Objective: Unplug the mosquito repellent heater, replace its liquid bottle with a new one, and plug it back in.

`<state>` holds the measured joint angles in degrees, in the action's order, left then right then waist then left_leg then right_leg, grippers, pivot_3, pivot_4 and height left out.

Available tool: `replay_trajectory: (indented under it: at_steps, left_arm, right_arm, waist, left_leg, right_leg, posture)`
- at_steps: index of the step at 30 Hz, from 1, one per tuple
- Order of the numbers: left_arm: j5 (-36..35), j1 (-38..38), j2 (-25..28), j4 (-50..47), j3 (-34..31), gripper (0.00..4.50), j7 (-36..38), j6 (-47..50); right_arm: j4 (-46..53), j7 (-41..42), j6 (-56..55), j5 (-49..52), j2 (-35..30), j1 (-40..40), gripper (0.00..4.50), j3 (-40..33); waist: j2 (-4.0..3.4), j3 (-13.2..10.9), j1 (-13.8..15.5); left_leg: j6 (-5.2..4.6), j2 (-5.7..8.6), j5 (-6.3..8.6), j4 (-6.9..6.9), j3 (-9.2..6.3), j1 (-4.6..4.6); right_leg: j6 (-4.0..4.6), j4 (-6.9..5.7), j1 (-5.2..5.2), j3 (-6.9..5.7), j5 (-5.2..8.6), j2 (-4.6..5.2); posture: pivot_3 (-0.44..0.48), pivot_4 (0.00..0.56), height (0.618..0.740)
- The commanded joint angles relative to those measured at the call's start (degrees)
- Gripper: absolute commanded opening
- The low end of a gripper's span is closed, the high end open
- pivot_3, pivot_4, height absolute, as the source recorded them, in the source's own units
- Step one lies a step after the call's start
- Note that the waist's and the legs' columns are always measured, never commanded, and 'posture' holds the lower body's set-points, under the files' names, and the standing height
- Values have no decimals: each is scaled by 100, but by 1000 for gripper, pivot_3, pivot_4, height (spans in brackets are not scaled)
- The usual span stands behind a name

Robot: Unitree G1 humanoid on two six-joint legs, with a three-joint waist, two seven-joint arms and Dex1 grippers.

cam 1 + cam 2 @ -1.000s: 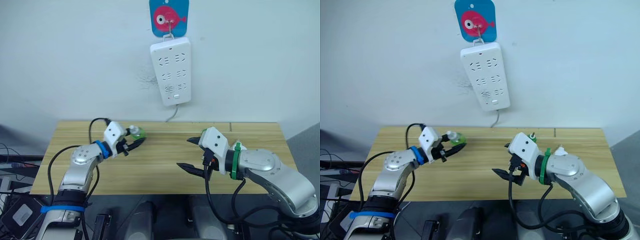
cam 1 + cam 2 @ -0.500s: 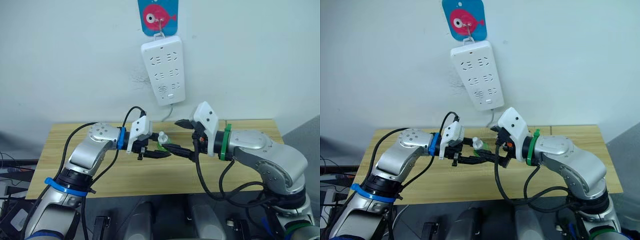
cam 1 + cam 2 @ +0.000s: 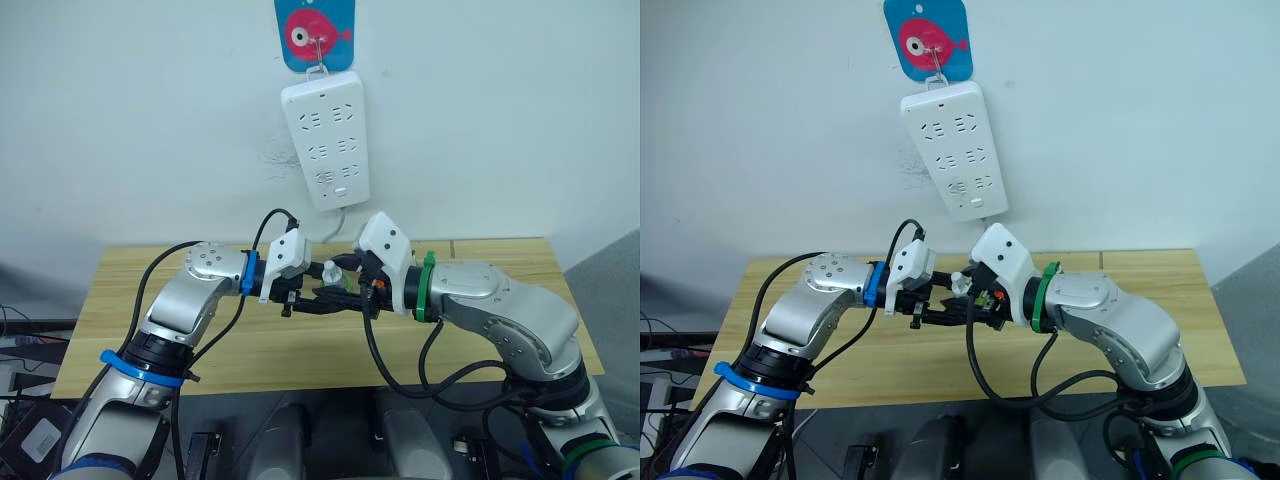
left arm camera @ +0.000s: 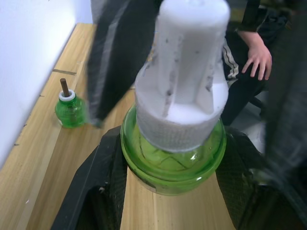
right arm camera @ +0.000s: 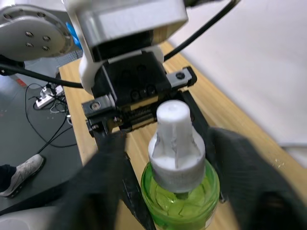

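Above the desk [image 3: 150,345], left hand [image 3: 305,297] grips a green bottle [image 4: 173,153] with white cap at its base; right hand [image 5: 165,179] brackets it, fingers wide. Second bottle [image 4: 70,109] stands on desk.

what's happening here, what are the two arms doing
The left gripper holds a green liquid bottle with a white cap above the wooden table. The right gripper has its fingers around the cap. Another green bottle stands uncapped by the wall. The white power strip has nothing plugged in.
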<state>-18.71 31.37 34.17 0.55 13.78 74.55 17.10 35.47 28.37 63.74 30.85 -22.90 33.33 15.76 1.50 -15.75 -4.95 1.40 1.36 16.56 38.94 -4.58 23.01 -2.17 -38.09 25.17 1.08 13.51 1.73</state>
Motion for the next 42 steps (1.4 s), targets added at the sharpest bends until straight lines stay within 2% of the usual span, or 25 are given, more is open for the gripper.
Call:
replay_trajectory:
  at_steps: [1,2,10,16,17,18,28,34,37,41,42]
  left_arm:
    - [-123,17,-51,-67,-164,2220,-2,-60]
    - [-153,5,-71,-65,-193,2220,-30,-46]
    - [-507,75,-330,52,-640,2220,-207,-41]
    - [-303,-31,-101,455,-655,4224,-118,-236]
    - [-367,-47,-116,445,-671,4490,-135,-126]
    - [-419,-56,-132,430,-685,4500,-147,-51]
    - [-1221,188,-598,-167,-920,4500,-731,1269]
    - [-972,227,-632,-42,-664,4500,-507,939]
    - [-924,264,-733,79,-655,3889,-509,771]
    - [-870,316,-824,177,-647,2534,-480,619]
    - [-860,318,-825,185,-632,2333,-458,590]
  right_arm:
    - [184,145,-256,40,-45,0,1244,22]
    - [187,172,-304,39,-56,-15,1030,25]
    - [113,291,-659,15,-191,-77,1033,-136]
    - [81,312,-715,327,-157,-51,1033,-769]
    - [61,275,-684,390,-123,-33,1033,-878]
    - [48,244,-662,433,-102,-21,1033,-948]
    - [62,71,-540,611,-66,-23,1033,-1101]
    - [86,11,-526,658,-56,5,1033,-1060]
    - [102,-14,-515,703,-66,11,1033,-1051]
    - [126,-47,-505,752,-81,-2,1033,-1037]
    - [129,-57,-504,762,-83,-5,1033,-1033]
  waist:
    - [0,1,0]
    - [0,6,0]
    - [-1,23,1]
    - [-5,94,0]
    - [-2,117,-2]
    - [-4,134,-2]
    - [-2,250,-8]
    - [-4,319,-16]
    - [-10,359,-20]
    - [-9,363,-24]
    - [-9,364,-24]
  left_leg:
    - [0,0,0,0,0,0]
    - [0,0,0,1,0,0]
    - [3,0,-2,6,4,0]
    - [19,-2,-12,6,9,-3]
    - [18,-2,-12,6,9,-3]
    - [18,-2,-12,6,8,-3]
    - [13,0,-10,12,13,-17]
    - [21,-4,-29,14,11,-32]
    - [21,-5,-30,13,8,-33]
    - [21,-4,-30,13,8,-32]
    - [21,-4,-30,13,8,-32]
  right_leg:
    - [0,-1,0,0,0,0]
    - [0,-1,0,1,0,0]
    - [4,-7,0,1,-3,0]
    - [9,-14,4,1,-6,-1]
    - [9,-15,4,1,-6,0]
    - [9,-15,3,-1,-6,-1]
    - [9,-59,7,6,-6,0]
    - [27,-86,5,6,-17,-12]
    - [29,-87,2,5,-18,-17]
    - [29,-86,2,6,-18,-17]
    - [29,-86,3,6,-18,-17]
  posture:
    - [-152,202,740]
    - [-153,195,740]
    - [-154,178,740]
    - [-159,161,740]
    - [-160,158,740]
    - [-160,158,740]
    - [-160,142,740]
    - [-162,138,740]
    - [-164,137,740]
    - [-164,137,740]
    - [-164,137,740]
